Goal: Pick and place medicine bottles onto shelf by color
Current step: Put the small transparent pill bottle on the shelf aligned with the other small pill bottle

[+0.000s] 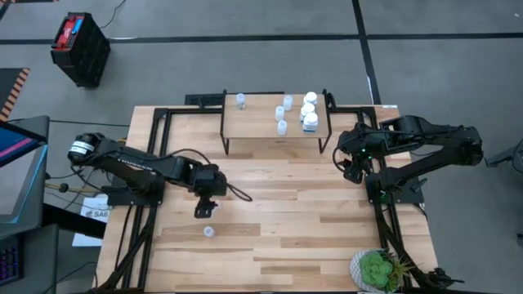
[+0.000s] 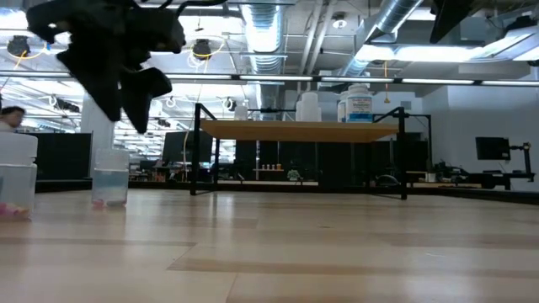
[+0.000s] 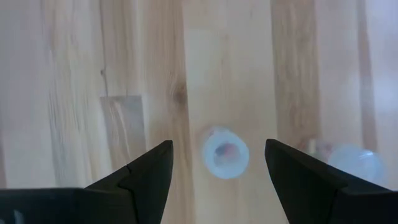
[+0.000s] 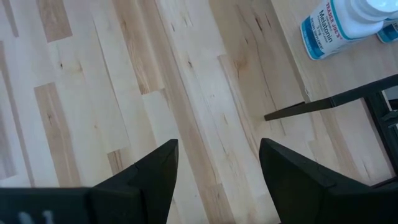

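Observation:
The light-wood shelf point(image 1: 260, 122) stands at the table's far side and carries several pale-blue bottles point(image 1: 282, 114) and three white bottles point(image 1: 310, 110). One pale-blue bottle point(image 1: 209, 231) stands upright on the tabletop near the front left and also shows in the low view point(image 2: 110, 177). My left gripper point(image 1: 204, 210) is open and hovers above it, pointing down. In the left wrist view the bottle point(image 3: 225, 152) lies between the fingers, below them. A second pale bottle point(image 3: 354, 163) shows beside it. My right gripper point(image 1: 351, 167) is open and empty near the shelf's right legs.
A green potted plant point(image 1: 377, 269) stands at the table's front right corner. The shelf's black legs point(image 4: 323, 102) are close to my right gripper. A white bottle with a blue label point(image 4: 339, 25) stands on the shelf's right end. A pale container point(image 2: 17, 177) shows at the low view's left edge.

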`<state>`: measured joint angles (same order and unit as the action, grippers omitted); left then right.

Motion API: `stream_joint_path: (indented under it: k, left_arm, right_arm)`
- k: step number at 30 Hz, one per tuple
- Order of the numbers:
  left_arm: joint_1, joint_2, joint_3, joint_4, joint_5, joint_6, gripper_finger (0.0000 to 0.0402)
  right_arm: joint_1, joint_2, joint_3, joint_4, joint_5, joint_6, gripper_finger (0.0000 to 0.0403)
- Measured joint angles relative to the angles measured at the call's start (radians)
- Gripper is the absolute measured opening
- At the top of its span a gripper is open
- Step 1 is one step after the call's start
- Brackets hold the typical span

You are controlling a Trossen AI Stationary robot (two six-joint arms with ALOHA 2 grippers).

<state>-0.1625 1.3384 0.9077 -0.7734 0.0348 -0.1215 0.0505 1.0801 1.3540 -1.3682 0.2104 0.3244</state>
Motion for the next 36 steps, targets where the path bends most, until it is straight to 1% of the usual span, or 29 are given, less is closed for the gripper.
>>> stream_joint_path:
  k: [7,17,22,26,36]
  left_arm:
    - [-0.063,0.004,-0.063,0.012,-0.096,-0.074,0.024]
    - [-0.101,0.005,-0.117,0.105,-0.093,-0.111,0.024]
    - [-0.118,0.005,-0.175,0.202,-0.096,-0.151,0.024]
    - [-0.125,0.005,-0.181,0.22,-0.131,-0.171,0.024]
    - [-0.131,0.01,-0.181,0.216,-0.142,-0.154,0.024]
  right_arm:
    - [0.0,0.0,0.0,0.0,0.0,0.0,0.0248]
    - [0.0,0.0,0.0,0.017,0.0,0.0,0.0248]
    - [0.0,0.0,0.0,0.016,0.0,0.0,0.0248]
    - [0.0,0.0,0.0,0.016,0.0,0.0,0.0248]
    - [0.0,0.0,0.0,0.016,0.0,0.0,0.0248]
